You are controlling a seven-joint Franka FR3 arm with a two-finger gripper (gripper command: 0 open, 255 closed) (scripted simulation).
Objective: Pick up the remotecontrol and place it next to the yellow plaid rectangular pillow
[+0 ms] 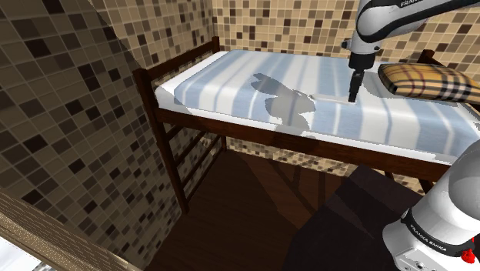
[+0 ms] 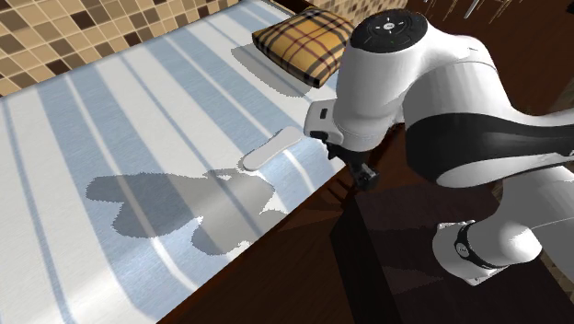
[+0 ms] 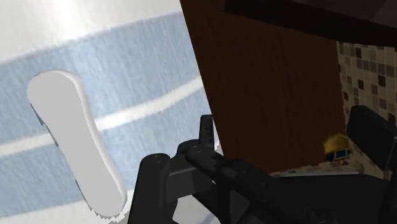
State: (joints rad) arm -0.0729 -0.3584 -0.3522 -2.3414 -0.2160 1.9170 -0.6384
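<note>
White and plain, the long round-ended remote control (image 2: 271, 147) lay on the blue-striped bedcover (image 2: 138, 110) off to the side of our all-black gripper (image 1: 353, 94), which held nothing we could see and whose opening we could not tell; we judged it should centre above, spanning the narrow width.

The bed (image 1: 231, 85) stands in a corner, with one wall (image 1: 61, 115) at its end on the shoulder view's left, another wall behind its far side, and floor (image 1: 254, 200) under and before it. On the bed, the pillow (image 2: 308, 41) lies toward the end at the shoulder view's right. The remote (image 2: 273, 147) lies apart from the pillow, nearer the bed's middle and toward the edge on the arm's (image 1: 442, 212) side, with the gripper (image 1: 353, 96) out past that edge, off to the side of the remote.
</note>
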